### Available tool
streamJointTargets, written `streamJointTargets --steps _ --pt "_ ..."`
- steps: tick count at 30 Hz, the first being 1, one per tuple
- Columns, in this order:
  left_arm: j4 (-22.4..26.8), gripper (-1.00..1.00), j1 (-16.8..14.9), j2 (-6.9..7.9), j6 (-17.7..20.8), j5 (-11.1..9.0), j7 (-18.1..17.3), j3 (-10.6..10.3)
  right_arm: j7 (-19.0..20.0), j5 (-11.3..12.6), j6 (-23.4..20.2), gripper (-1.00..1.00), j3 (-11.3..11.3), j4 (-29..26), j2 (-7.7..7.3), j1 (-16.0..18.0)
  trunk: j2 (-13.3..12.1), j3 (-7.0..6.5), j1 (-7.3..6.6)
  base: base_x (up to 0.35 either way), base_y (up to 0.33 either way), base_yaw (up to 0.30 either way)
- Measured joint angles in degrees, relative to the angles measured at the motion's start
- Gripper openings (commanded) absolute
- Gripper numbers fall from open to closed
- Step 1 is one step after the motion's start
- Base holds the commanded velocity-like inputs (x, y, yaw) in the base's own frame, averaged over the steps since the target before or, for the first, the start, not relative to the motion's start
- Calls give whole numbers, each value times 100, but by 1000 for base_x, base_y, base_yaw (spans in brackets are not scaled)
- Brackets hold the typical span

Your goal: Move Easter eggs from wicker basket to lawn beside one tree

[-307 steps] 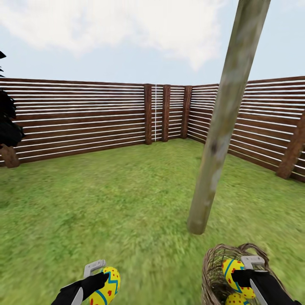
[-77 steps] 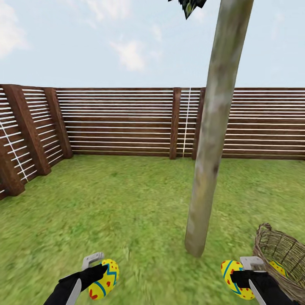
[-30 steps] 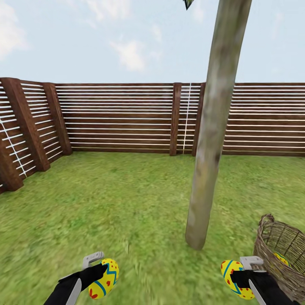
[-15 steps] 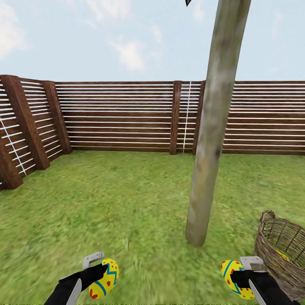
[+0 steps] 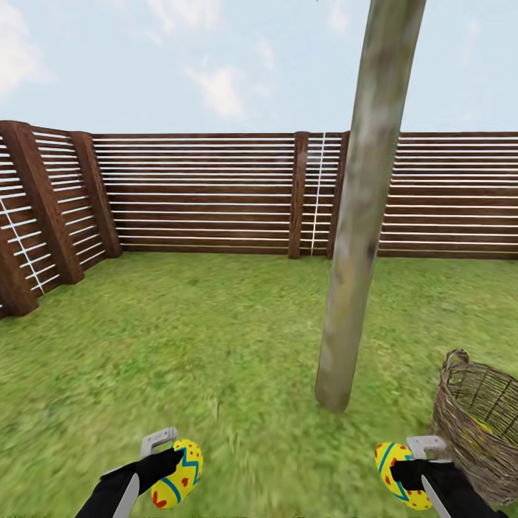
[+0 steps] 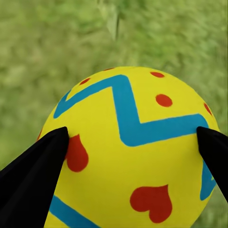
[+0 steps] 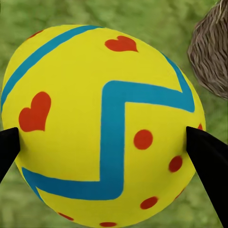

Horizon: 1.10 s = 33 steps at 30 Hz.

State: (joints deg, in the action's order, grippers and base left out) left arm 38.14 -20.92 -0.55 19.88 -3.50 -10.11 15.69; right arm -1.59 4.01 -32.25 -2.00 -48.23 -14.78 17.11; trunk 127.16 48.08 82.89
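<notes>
You've got your left end effector point(image 5: 173, 467) clamped on one egg point(image 5: 178, 474) at lower left and your right end effector point(image 5: 409, 471) clamped on another egg point(image 5: 400, 475) at lower right, just beside the wicker basket point(image 5: 471, 424), tree point(image 5: 360, 216) trunk just beyond.

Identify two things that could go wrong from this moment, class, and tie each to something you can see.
1. Both eggs, the left one and the right one, are held above the lawn between thin fingers; released from there, they could roll away from the tree.
2. A third egg seems to sit inside the wicker basket; it could get forgotten.
</notes>
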Motion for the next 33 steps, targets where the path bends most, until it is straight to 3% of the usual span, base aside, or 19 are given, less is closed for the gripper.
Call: streamJointTargets --steps 23,26,30,33 --pt "25 -100 -4 23 0 8 -2 17 1 7 26 -100 -29 32 -6 0 923 428 505 0 0 0" --pt "97 -100 -3 171 7 18 -10 28 26 42 2 -100 -4 32 -30 0 1043 482 571 0 0 0" --pt "323 -100 -6 626 19 19 -10 30 31 47 5 -100 -15 36 -47 0 1204 554 659 0 0 0" --pt "351 -100 -4 731 19 2 -4 30 32 43 15 -100 -5 34 -40 0 1324 608 725 0 0 0"
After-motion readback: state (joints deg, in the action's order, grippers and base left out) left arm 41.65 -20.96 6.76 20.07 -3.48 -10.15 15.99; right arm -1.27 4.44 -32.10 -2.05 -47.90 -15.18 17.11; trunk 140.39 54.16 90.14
